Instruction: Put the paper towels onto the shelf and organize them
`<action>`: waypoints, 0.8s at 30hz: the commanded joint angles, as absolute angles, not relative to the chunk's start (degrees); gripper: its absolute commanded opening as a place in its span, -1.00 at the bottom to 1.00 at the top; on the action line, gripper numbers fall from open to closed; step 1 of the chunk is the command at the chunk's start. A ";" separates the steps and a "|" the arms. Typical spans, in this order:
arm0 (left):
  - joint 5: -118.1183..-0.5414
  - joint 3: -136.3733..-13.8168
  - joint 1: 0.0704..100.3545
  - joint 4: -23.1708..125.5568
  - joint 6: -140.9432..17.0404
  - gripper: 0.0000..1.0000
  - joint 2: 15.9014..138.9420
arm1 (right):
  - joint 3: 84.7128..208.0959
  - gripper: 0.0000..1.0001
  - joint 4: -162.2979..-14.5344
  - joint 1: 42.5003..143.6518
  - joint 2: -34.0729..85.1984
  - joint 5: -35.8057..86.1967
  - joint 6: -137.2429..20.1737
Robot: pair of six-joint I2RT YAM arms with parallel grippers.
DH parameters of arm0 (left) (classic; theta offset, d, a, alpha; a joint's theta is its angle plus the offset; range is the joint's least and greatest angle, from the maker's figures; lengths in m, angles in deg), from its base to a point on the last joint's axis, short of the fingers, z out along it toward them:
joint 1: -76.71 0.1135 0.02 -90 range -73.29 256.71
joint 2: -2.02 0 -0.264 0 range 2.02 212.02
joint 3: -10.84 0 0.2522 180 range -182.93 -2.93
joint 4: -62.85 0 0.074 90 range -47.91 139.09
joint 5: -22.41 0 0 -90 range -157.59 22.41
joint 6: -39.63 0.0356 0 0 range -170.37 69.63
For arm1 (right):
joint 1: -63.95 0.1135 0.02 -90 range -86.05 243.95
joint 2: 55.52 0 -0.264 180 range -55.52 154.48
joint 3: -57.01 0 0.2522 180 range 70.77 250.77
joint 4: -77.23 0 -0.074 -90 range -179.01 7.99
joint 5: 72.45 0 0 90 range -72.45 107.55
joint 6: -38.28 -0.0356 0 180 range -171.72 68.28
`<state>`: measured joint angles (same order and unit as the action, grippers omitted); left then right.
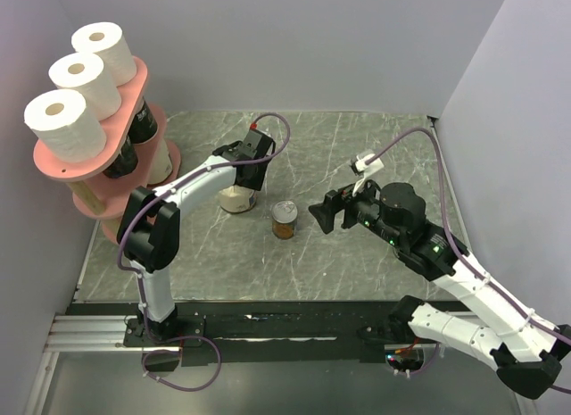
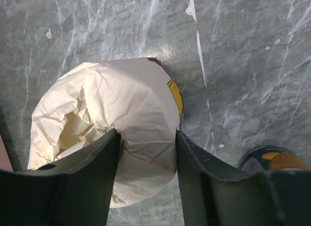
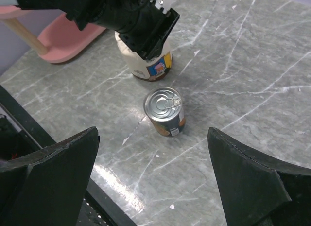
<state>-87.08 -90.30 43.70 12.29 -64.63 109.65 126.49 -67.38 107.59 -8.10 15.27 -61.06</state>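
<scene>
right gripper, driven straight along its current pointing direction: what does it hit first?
Depth unclear ahead of the open right gripper in its wrist view, so I can't tell what would come first. The cream-wrapped roll in the left gripper sits lower.

You've three white rolls (image 1: 85, 83) upright atop the pink shelf (image 1: 67, 172), two black rolls (image 1: 143, 122) beneath them. One crinkled cream roll (image 2: 121, 138) stands apart on the table (image 1: 375, 147).

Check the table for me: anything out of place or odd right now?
One thing: a small tin can stands upright on the table beside the cream-wrapped roll that the left end effector grips. It is no paper towel. The roll's wrapper is crumpled; nothing spilled.
</scene>
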 commanded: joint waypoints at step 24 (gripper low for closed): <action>-105.72 -78.60 47.61 4.70 -65.58 -0.18 94.22 | 124.30 0.99 -71.08 107.89 -14.12 18.51 -61.83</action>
<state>-99.60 -79.83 45.14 3.62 -66.38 98.92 124.61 -68.43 107.59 -13.30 17.06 -61.48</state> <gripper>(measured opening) 0.422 0.994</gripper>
